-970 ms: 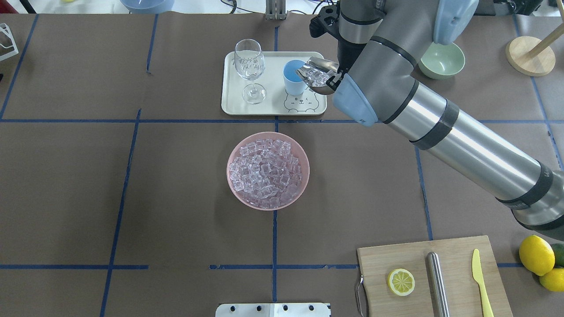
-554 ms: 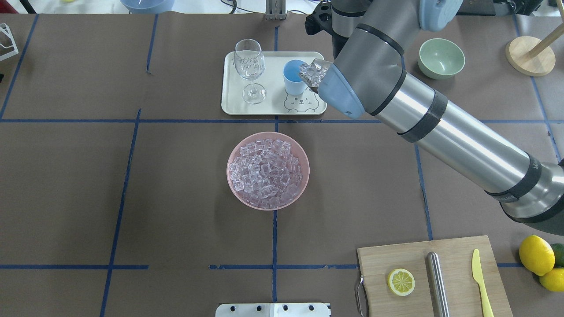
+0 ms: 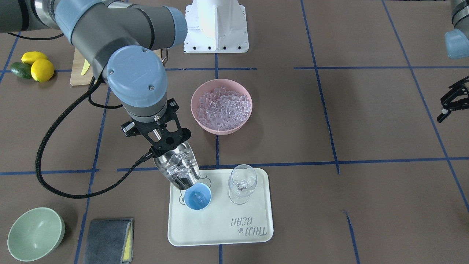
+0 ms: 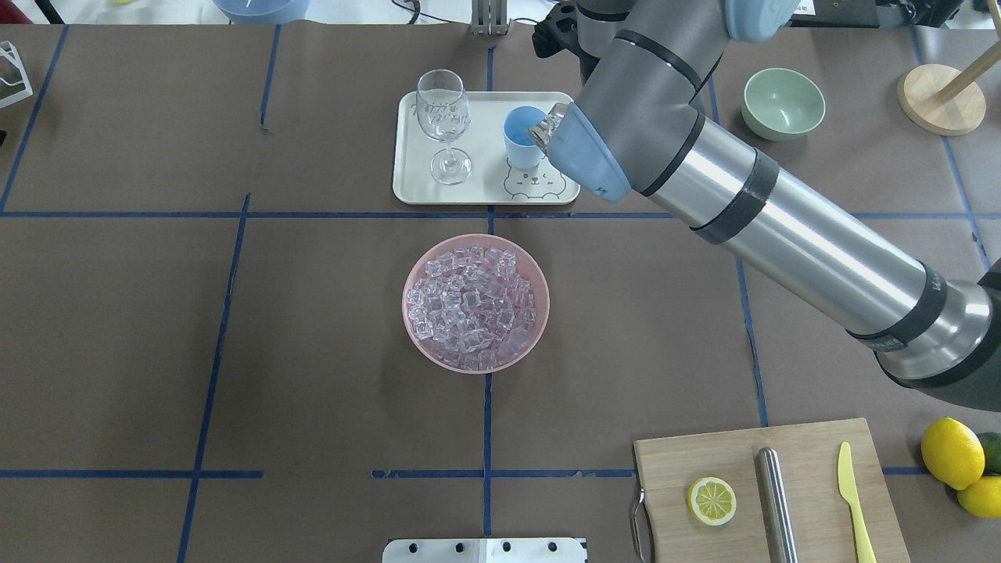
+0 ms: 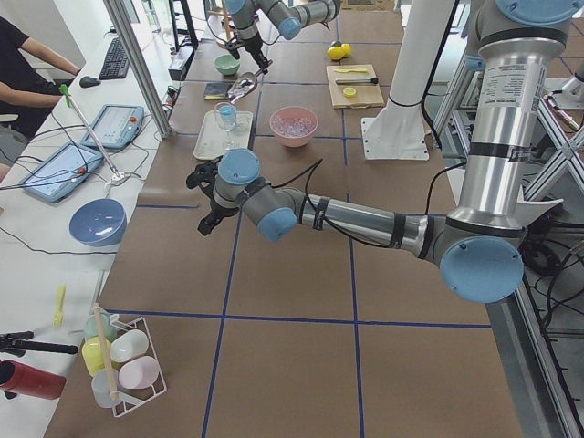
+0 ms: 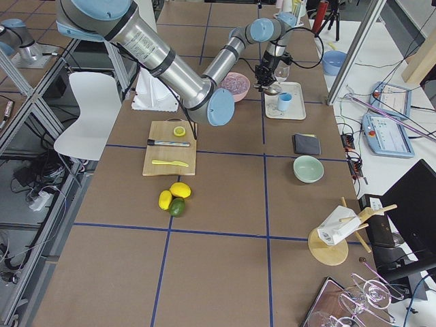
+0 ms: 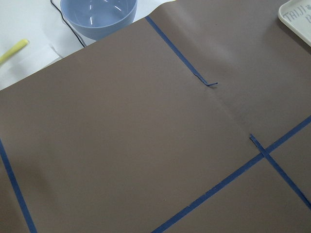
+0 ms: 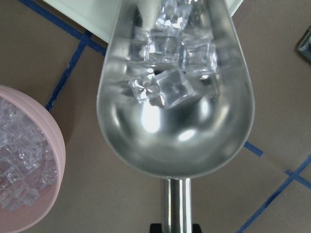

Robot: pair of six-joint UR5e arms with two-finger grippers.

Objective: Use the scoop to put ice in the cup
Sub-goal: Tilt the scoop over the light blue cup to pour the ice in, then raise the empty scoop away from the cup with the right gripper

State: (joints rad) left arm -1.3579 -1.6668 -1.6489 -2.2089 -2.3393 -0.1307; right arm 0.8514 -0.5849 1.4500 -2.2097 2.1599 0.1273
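Note:
My right gripper (image 3: 165, 143) is shut on the handle of the steel scoop (image 3: 178, 165). The scoop is tilted mouth-down over the rim of the light-blue cup (image 3: 198, 197) on the white tray (image 3: 220, 229). Several ice cubes (image 8: 170, 63) lie toward the scoop's (image 8: 175, 107) mouth, and a few cubes show inside the cup. In the overhead view my right arm hides all but the scoop's tip (image 4: 547, 125) beside the cup (image 4: 520, 134). My left gripper (image 3: 450, 103) is open and empty, far off over bare table.
A pink bowl (image 4: 475, 303) full of ice sits mid-table. A wine glass (image 4: 443, 117) stands on the tray left of the cup. A green bowl (image 4: 783, 102), a grey cloth (image 3: 108, 240), and a cutting board (image 4: 770, 493) with knife, steel cylinder and lemon slice lie around.
My right arm has shifted slightly left and tipped the scoop further over the cup. The arm now covers most of the scoop in the overhead view.

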